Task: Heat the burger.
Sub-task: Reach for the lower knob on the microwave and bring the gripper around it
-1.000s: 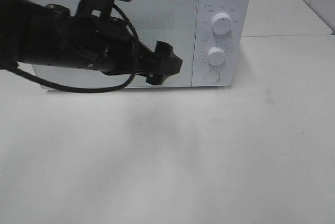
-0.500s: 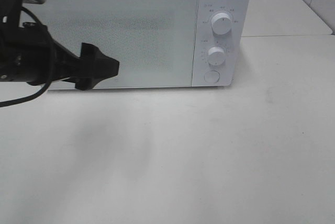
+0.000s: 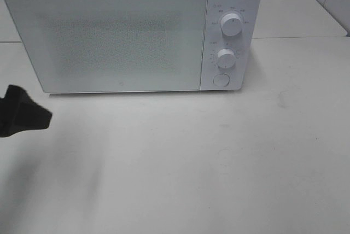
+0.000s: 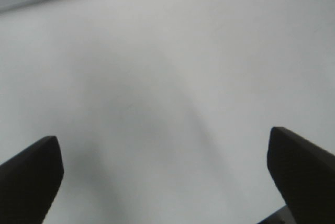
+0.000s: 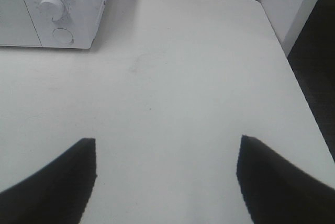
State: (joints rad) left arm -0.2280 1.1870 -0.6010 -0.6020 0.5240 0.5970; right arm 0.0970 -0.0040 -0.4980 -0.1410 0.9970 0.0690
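The burger is not in any view. The white microwave stands at the back of the table with its door shut; its corner also shows in the right wrist view. My left gripper shows only as a dark tip at the left edge, in front of the microwave and apart from it. In the left wrist view the left gripper is open and empty over bare table. My right gripper is open and empty over the table, right of the microwave; it is out of the high view.
The microwave's panel has two white knobs and a round button. The white table runs in front. Its right edge drops to a dark floor, beside a white wall.
My left arm has drawn back from in front of the microwave door, leftward and toward the front, until only its tip shows. The door stays shut.
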